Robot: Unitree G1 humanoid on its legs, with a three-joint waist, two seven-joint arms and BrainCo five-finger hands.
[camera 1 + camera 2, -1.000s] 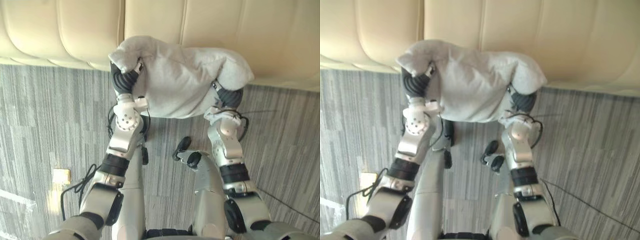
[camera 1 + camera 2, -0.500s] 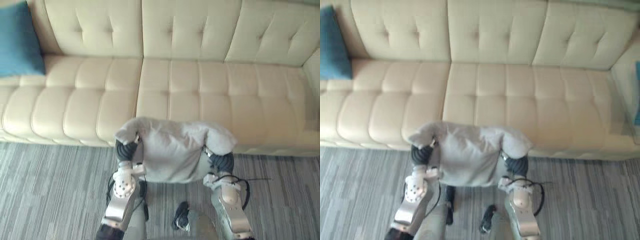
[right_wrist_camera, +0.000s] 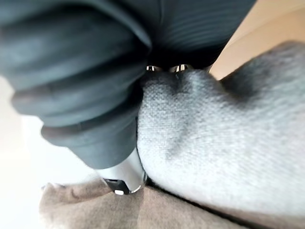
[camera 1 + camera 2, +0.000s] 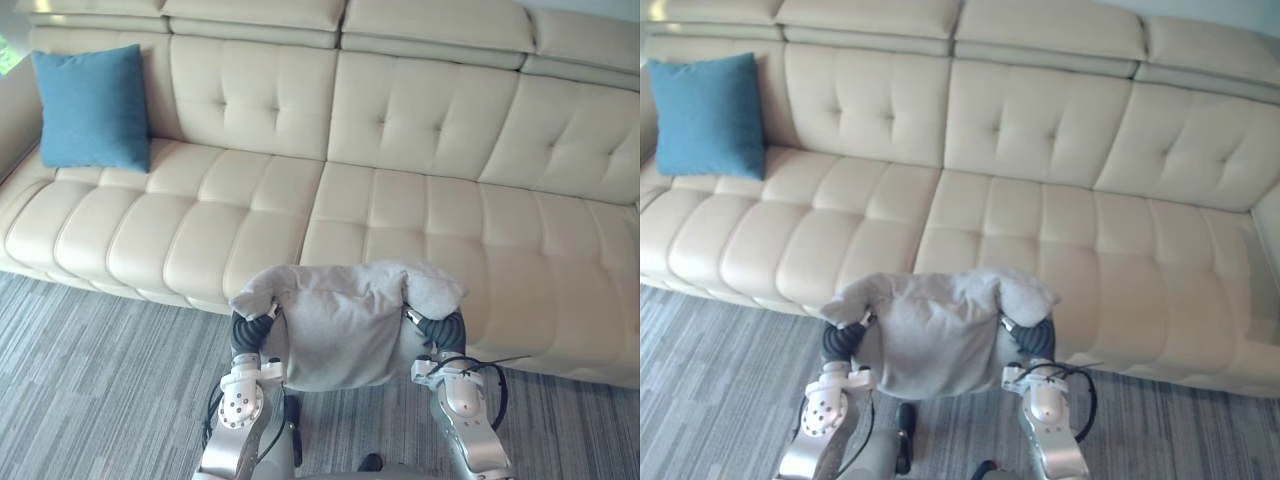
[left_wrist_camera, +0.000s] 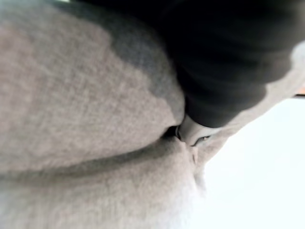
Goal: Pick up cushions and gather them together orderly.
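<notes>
Grey cushion [image 4: 340, 325] still held up between both hands, before the sofa [image 4: 400, 210].
Right hand [image 4: 443, 330] pinches its edge; left hand [image 4: 250, 332] grip, cannot tell. View has lifted: blue cushion [image 4: 92, 108] now shows well beyond the left hand, at sofa's end.

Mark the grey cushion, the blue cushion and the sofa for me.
grey cushion [image 4: 340, 335]: left eye view, middle of its front face.
blue cushion [image 4: 92, 105]: left eye view, centre of its face.
sofa [image 4: 400, 215]: left eye view, bare middle seat.
</notes>
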